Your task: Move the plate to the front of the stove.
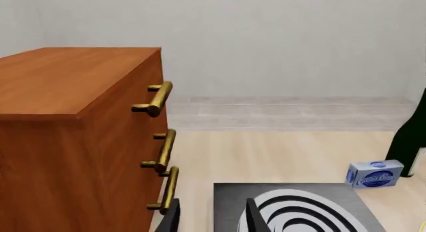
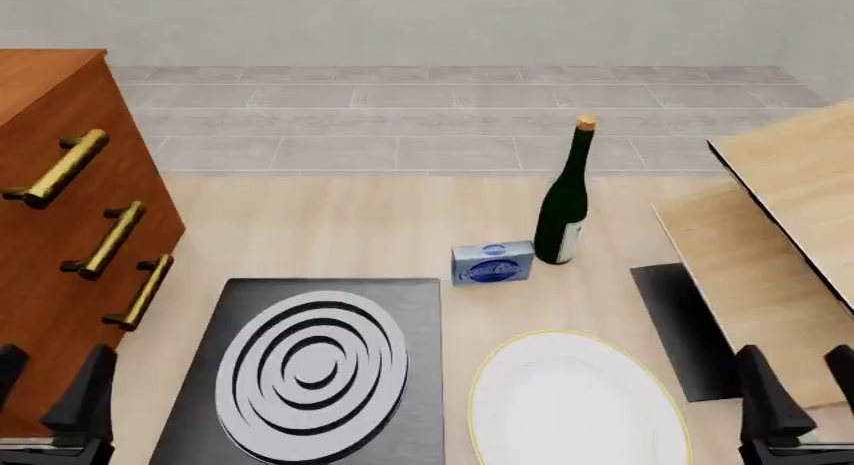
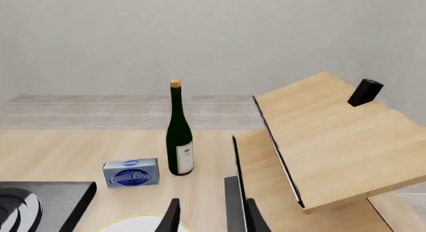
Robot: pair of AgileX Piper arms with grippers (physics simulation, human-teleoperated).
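Plate [image 2: 577, 403] lay flat on the bench [image 2: 400, 225], just right of the stove [image 2: 314, 370], apart from it, not in front. Judged rigid, smooth, likely slippery and breakable; flat body gave no purchase, so the thin rim on the side away from the stove looked the best hold. Right hand [image 2: 798, 390] hovered beyond that rim, fingers spread, empty. Left hand [image 2: 51, 385], left of the stove, also spread and empty.

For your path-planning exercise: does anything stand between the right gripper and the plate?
Nothing visible does. In the front view the right gripper sits just right of the plate, with only bare table and the edge of a black mat between them. The bottle and blue box stand farther back.
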